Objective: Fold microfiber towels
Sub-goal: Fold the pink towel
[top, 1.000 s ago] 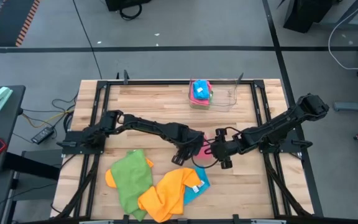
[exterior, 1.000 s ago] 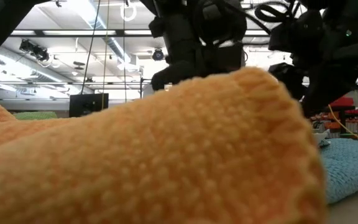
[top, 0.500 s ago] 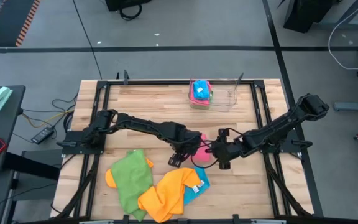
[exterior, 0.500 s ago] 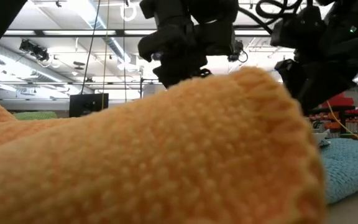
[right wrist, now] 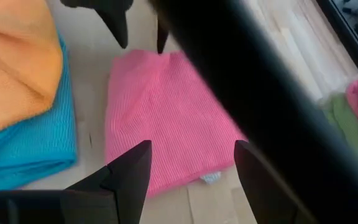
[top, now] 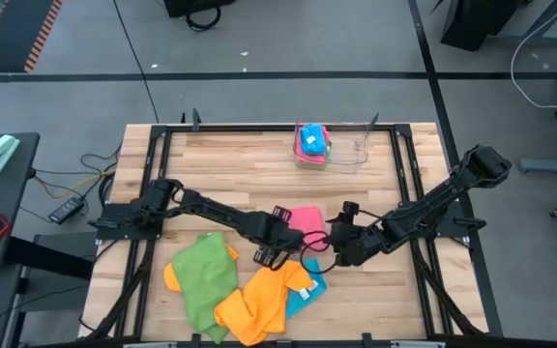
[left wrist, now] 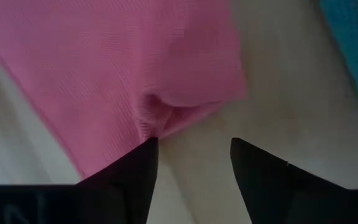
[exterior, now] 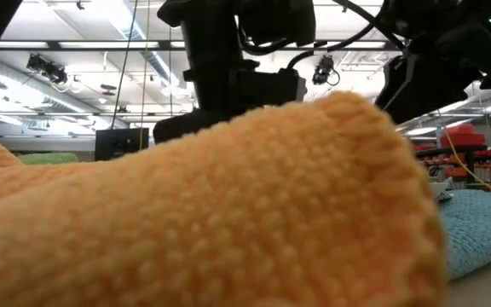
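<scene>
A pink microfiber towel (top: 306, 220) lies flat on the wooden table, also seen in the left wrist view (left wrist: 129, 68) and the right wrist view (right wrist: 166, 118). My left gripper (top: 262, 256) stands open at the towel's left edge, where the cloth has a small pucker (left wrist: 157, 115). My right gripper (top: 340, 253) hovers open just right of the pink towel, its fingers (right wrist: 129, 171) above the towel's edge. Green (top: 201, 275), orange (top: 259, 302) and blue (top: 309, 288) towels lie heaped near the front edge. My left gripper has one fingertip (left wrist: 146, 152) at the puckered edge (left wrist: 157, 124) of the pink towel, coming steeply from above. I cannot tell whether it touches the cloth. Nothing lies between the two fingers, and the towel rests flat on the table.
A clear plastic tray (top: 351, 147) at the far edge holds folded towels (top: 310, 143). In the low view the orange towel (exterior: 186, 213) fills the foreground and hides the table, with the blue one (exterior: 476, 230) at its right. Bare wood lies between the tray and the pink towel.
My left gripper has gone from above the pink towel toward the table's left, off the cloth to its left edge. The pink towel, mostly covered by the grippers before, now shows as a flat rectangle. My right gripper has turned about its wrist and stayed open.
</scene>
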Motion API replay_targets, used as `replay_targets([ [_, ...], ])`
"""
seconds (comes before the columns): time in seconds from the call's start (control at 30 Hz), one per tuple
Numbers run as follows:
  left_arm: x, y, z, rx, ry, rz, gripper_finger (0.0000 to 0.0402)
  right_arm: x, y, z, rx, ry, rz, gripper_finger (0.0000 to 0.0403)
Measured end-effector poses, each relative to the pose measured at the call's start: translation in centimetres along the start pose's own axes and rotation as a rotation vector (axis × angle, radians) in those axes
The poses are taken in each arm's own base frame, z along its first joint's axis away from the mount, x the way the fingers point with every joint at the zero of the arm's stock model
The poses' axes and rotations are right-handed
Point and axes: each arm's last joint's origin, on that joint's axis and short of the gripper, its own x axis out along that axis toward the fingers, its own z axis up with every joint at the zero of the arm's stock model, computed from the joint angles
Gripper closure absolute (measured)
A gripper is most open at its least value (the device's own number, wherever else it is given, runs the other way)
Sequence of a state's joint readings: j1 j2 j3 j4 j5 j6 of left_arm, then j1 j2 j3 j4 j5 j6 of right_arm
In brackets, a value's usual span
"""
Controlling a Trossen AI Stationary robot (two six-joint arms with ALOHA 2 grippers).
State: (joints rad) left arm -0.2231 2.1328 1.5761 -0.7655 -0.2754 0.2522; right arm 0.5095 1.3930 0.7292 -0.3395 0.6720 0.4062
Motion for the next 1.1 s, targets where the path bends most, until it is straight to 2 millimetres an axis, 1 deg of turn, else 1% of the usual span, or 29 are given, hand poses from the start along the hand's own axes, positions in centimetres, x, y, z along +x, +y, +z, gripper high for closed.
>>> replay_targets([
  [0.1,-0.7,0.0,0.4,0.012,-0.050,-0.013,0.0205,0.0,0.0,0.0,0.036,-0.002,0.001,0.0164],
  [0.27,-0.9,-0.4,1.0,-0.018,-0.155,-0.197,0.0218,-0.1,0.1,0.0,0.070,-0.004,0.004,0.0164],
  [0.43,-0.7,-0.8,1.6,-0.028,-0.200,-0.199,0.0228,-0.5,0.6,-0.1,0.063,-0.020,0.009,0.0164],
  [0.57,-0.9,-1.6,1.8,0.033,-0.222,-0.256,0.0229,-0.8,0.9,-0.3,0.057,-0.032,0.011,0.0164],
  [0.67,-1.9,-1.9,1.5,0.081,-0.208,-0.279,0.0228,-1.0,1.2,-0.4,0.049,-0.035,0.018,0.0164],
  [0.77,-3.6,-1.8,1.2,0.115,-0.220,-0.292,0.0230,-1.1,1.3,-0.4,0.044,-0.040,0.020,0.0164],
  [0.87,-4.8,-1.1,0.9,0.119,-0.225,-0.228,0.0230,-1.2,1.3,-0.4,0.042,-0.052,0.003,0.0164],
  [0.93,-4.8,-0.5,0.8,0.109,-0.198,-0.131,0.0230,-1.2,1.3,-0.4,0.043,-0.056,-0.006,0.0164],
  [1.0,-4.4,0.1,0.5,0.127,-0.148,-0.035,0.0229,-1.2,1.3,-0.4,0.043,-0.060,-0.012,0.0164],
  [1.1,-2.8,0.5,0.3,0.201,-0.084,0.041,0.0223,-1.2,1.3,-0.4,0.047,-0.064,-0.019,0.0164],
])
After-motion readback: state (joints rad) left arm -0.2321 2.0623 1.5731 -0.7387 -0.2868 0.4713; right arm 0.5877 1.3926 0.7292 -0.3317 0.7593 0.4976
